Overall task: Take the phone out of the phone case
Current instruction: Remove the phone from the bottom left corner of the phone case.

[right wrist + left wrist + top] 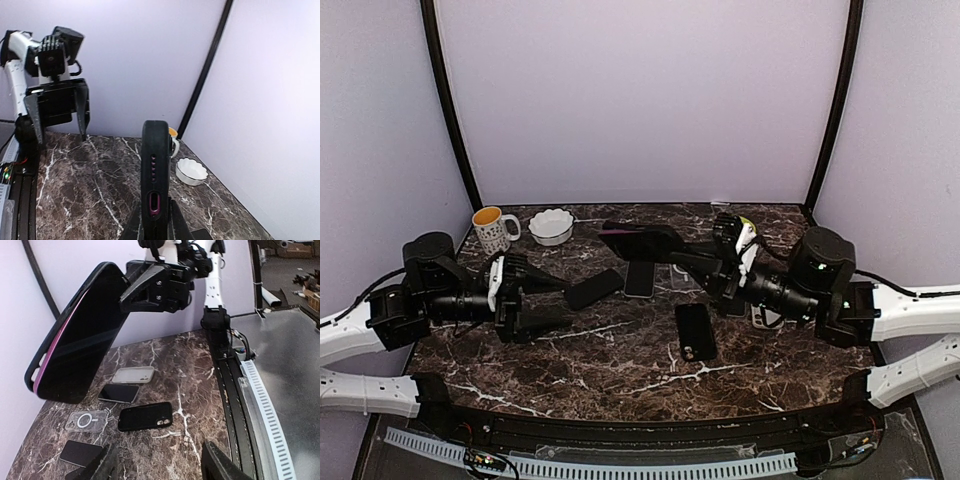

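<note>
The right claw is clamped on one end of the phone and holds it aloft over the middle of the tabletop. The phone is not yet out of its black case. The left claw stands partly open and empty, left of the phone and apart from it. Next, I judge, it must reach right and pinch the free end — firmly enough to peel the case away.

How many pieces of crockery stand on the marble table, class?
2. A patterned mug stands at the far left corner; a white bowl sits just right of it. Others may be hidden.
</note>
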